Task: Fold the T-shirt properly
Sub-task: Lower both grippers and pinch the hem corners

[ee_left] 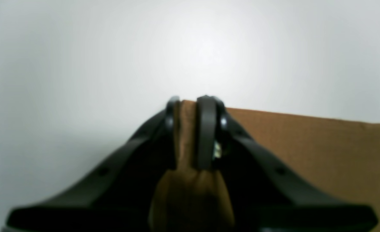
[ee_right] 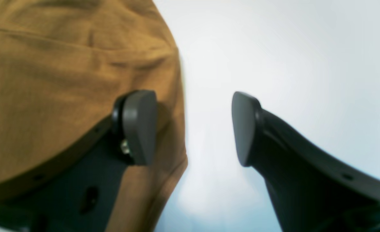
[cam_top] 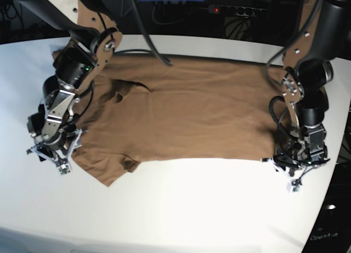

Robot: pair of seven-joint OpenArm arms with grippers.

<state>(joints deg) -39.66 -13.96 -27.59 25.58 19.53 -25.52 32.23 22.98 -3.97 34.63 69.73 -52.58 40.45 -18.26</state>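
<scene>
Cloth of the T-shirt (cam_top: 186, 110), spread flat on the white table (cam_top: 181, 209), is pinched at its hem corner by the left gripper (ee_left: 190, 106). The right gripper (ee_right: 193, 129) gapes wide, straddling the sleeve edge, holding nothing. Lifting now risks a lopsided, dragged fold.

T-shirt (cam_top: 186, 110) was matt tan-brown cotton-like cloth, softly creased. Table (cam_top: 181, 209) looked smooth, white, faintly glossy. Right hand (ee_right: 193, 129) pads (ee_right: 138, 125) were matt grey.
</scene>
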